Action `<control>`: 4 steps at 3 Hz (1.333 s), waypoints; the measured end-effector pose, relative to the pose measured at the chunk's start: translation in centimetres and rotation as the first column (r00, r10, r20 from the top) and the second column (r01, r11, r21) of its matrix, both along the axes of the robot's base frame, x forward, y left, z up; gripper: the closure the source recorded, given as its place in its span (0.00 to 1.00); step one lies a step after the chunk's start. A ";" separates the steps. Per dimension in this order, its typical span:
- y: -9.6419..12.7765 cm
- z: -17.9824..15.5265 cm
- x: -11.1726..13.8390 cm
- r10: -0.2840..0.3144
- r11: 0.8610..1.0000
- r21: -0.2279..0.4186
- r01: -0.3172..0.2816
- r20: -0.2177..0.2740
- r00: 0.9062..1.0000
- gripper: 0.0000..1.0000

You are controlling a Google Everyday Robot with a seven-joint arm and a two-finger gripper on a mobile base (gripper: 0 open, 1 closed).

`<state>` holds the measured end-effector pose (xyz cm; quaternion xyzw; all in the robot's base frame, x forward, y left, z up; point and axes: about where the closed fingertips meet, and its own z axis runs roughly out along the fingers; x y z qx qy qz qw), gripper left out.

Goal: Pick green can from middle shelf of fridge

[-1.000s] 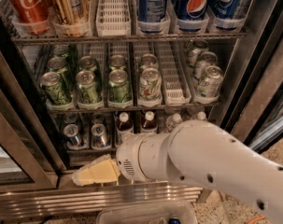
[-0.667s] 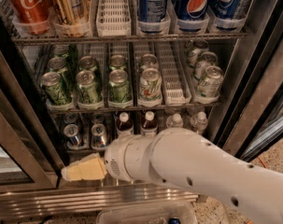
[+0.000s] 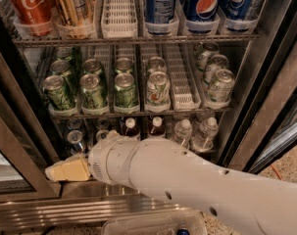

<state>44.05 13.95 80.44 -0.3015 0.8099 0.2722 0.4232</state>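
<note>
The gripper [image 3: 65,171], a cream-coloured wedge, sits at about 8 o'clock in the view, low against the left door post and just above the steel sill [image 3: 64,210]; I cannot tell whether it is parted or closed, and nothing shows in its hold. The green can [image 3: 59,93] nearest it stands upright at the front of the leftmost lane on the middle shelf [image 3: 138,114], at roughly 10 o'clock, well above the gripper. It is dark green with a yellow-green swirl and a silver pull-tab top. Like cans [image 3: 93,91] fill the next two lanes and queue behind it. Toward 3 o'clock along the same shelf come a paler can [image 3: 158,88], an empty white lane [image 3: 181,80] and more pale cans [image 3: 220,85]. At 12 o'clock the upper rack carries a red cola can [image 3: 28,5], a gold can [image 3: 74,5] and blue cans [image 3: 203,4]; its wire edge hangs close over the green cans' tops. The bottom rack, at the view's centre, holds bottles [image 3: 182,131] just beyond the arm. The fridge [image 3: 268,106] frame slants in at 3 and 9 o'clock, leaving its front open between them. The white arm [image 3: 197,185] enters from 5 o'clock and lies nearly level, pointing toward 9 o'clock across the bottom rack's front.
</note>
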 end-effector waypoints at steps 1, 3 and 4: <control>1.6 2.2 0.2 0.025 1.000 -0.015 -0.023 0.084 0.996 0.00; 4.0 3.5 -0.9 0.005 1.000 0.016 -0.007 0.100 0.995 0.00; 4.0 3.5 -0.9 -0.002 1.000 0.023 -0.001 0.096 0.995 0.00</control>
